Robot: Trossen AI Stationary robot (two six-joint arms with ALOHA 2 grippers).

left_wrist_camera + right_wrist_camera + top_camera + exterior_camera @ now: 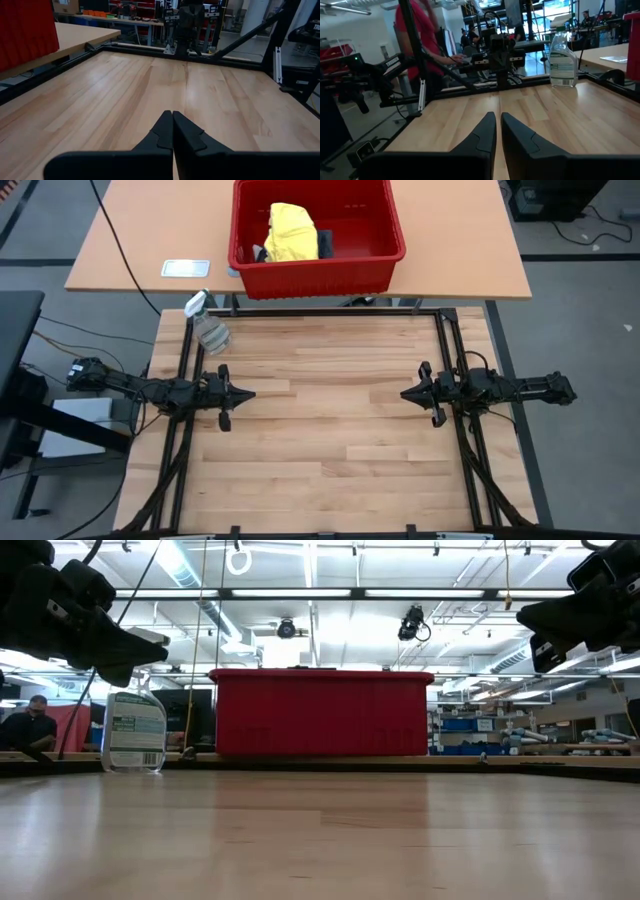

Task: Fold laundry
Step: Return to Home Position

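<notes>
The laundry lies in the red slotted basket [317, 270], which stands on a tan table beyond the work table's far edge. A yellow shirt [292, 232] is on top, with a dark piece [327, 244] beside it. In the low view the basket's wall [320, 712] hides the clothes. My left gripper [245, 393] hovers above the wooden table at its left side, shut and empty, its fingers pointing level toward the right. My right gripper [405, 394] faces it from the right side, its fingers [498, 120] together but for a thin slit, with nothing between them.
A clear spray bottle [208, 328] stands at the work table's far left corner. A white card [186, 268] lies on the tan table left of the basket. Bare wood spreads between the two grippers. A person in red [417, 45] stands beyond the table's left side.
</notes>
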